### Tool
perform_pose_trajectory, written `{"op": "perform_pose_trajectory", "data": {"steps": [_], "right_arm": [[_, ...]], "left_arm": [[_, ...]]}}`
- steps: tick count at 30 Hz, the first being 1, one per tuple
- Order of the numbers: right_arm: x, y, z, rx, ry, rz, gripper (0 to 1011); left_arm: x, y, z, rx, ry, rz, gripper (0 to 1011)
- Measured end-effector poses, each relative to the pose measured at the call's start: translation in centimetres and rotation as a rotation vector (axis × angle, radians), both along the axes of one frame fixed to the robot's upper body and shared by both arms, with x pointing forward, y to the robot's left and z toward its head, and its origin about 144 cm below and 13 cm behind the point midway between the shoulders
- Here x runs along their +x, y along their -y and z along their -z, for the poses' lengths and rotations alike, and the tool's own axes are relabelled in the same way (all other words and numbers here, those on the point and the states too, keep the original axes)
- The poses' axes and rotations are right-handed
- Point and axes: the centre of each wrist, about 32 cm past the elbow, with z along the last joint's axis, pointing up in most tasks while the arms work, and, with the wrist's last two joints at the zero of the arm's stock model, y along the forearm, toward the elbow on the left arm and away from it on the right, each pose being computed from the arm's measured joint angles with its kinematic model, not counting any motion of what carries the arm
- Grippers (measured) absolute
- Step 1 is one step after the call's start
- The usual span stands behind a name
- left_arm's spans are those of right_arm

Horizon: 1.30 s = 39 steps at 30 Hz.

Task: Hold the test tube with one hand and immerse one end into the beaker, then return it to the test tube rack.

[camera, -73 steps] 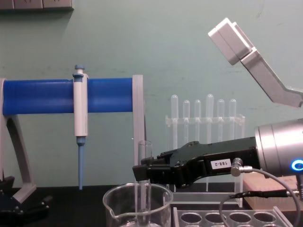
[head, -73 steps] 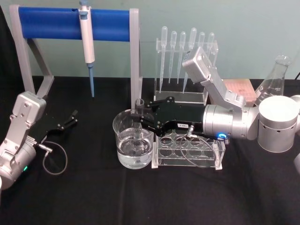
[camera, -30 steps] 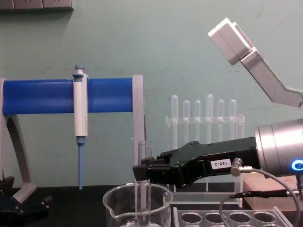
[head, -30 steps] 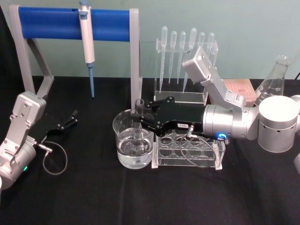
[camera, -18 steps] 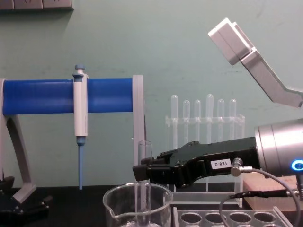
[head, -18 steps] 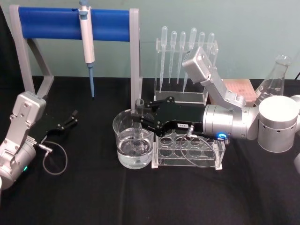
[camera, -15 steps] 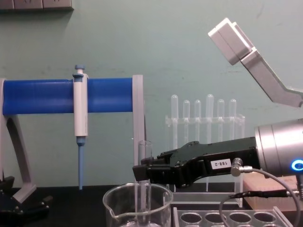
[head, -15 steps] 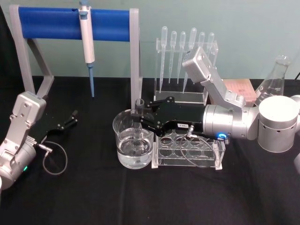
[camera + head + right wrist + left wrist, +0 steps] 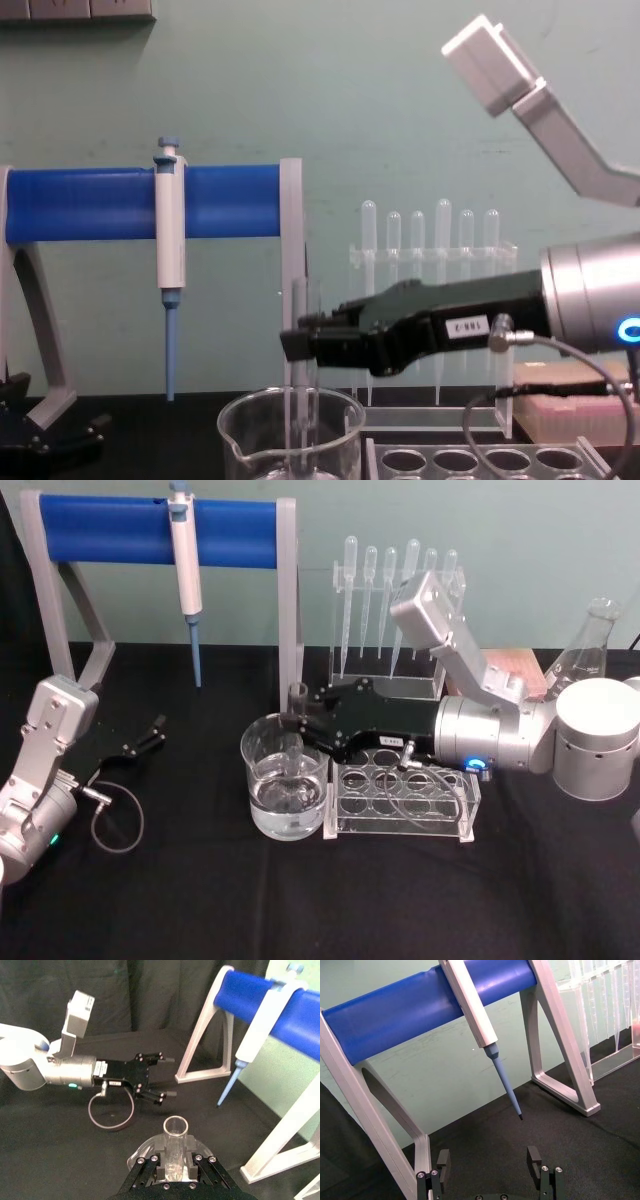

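Out on the left, the left gripper sits parked low over the bench. Its jaws are spread wide with nothing between them, well away from the action. Its own wrist view shows the blue pipettor stand ahead and part of the dropper rack to the right.

Now to the centre, where the work is. The right gripper reaches in level from the right, and its jaws are clenched on the test tube, pinching the glass a little below the rimmed mouth. The right wrist view shows that mouth standing proud above the pads, glass snug on both sides.

The tube's long axis is upright, running straight down from the jaws into the beaker, which sits directly beneath them. The lower end is inside the glass wall, below the rim. Whether the tip is in the liquid, I cannot tell.

Further right comes the relation that matters. The test tube rack stands just beside the beaker, on the wrist side of the jaws and under the gripper's black body, holes open upward. The right arm is plainly the nearer one and already has the tube. By my reading the return calls for lifting the tip clear of the rim, drawing back toward the wrist, then lowering plumb into a hole. A tilted tube could knock the beaker's lip.
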Motion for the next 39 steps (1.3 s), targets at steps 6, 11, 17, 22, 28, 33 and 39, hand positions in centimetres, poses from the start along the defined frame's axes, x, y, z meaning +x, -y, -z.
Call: {"op": "perform_pose_trajectory", "data": {"steps": [6, 11, 17, 22, 28, 33, 39], "right_arm": [[-0.5, 0.4, -1.6, 0.021, 0.046, 0.004, 239], [-1.1, 0.6, -2.9, 0.029, 0.083, -0.005, 239], [-2.1, 0.8, -4.7, 0.038, 0.133, -0.016, 239], [-2.9, 1.3, -5.9, 0.049, 0.159, -0.013, 239], [-4.1, 2.2, -7.3, 0.053, 0.155, 0.003, 239], [-5.4, 3.4, -8.4, 0.064, 0.148, 0.012, 239], [-7.2, 5.1, -8.9, 0.065, 0.146, 0.038, 239]], "left_arm": [[0.0, 0.0, 0.0, 0.000, 0.000, 0.000, 1000], [0.0, 0.0, 0.0, 0.000, 0.000, 0.000, 1000], [0.0, 0.0, 0.0, 0.000, 0.000, 0.000, 1000], [0.0, 0.0, 0.0, 0.000, 0.000, 0.000, 1000], [0.0, 0.0, 0.0, 0.000, 0.000, 0.000, 1000], [0.0, 0.0, 0.0, 0.000, 0.000, 0.000, 1000], [0.0, 0.0, 0.0, 0.000, 0.000, 0.000, 1000]]}}
